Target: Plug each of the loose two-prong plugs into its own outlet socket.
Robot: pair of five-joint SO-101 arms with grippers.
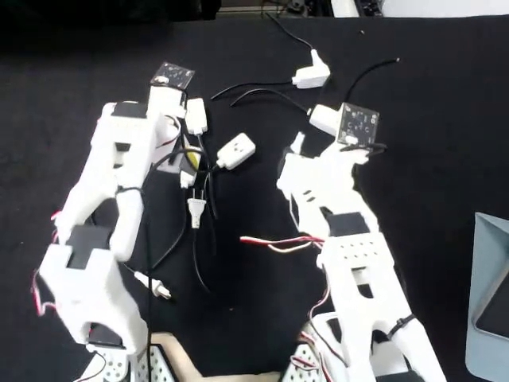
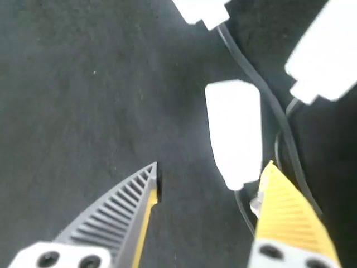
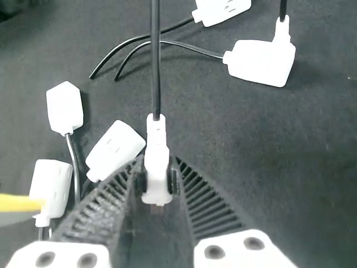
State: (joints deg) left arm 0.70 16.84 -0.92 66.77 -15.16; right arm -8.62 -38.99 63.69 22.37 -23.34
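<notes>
Had the right gripper (image 3: 157, 166) clamped shut on a white plug (image 3: 157, 142), cord trailing off to the far side. Looked like the carrying step. Called next for swinging that plug left toward the socket (image 3: 115, 148) and squaring prongs to slots before pushing home. Found the socket just left of the held plug, apart from it. Had the left gripper (image 2: 212, 167) spread wide over a white cord end (image 2: 234, 128), gripping nothing. Saw a loose plug (image 1: 196, 208) lying nearer, between the arms.
</notes>
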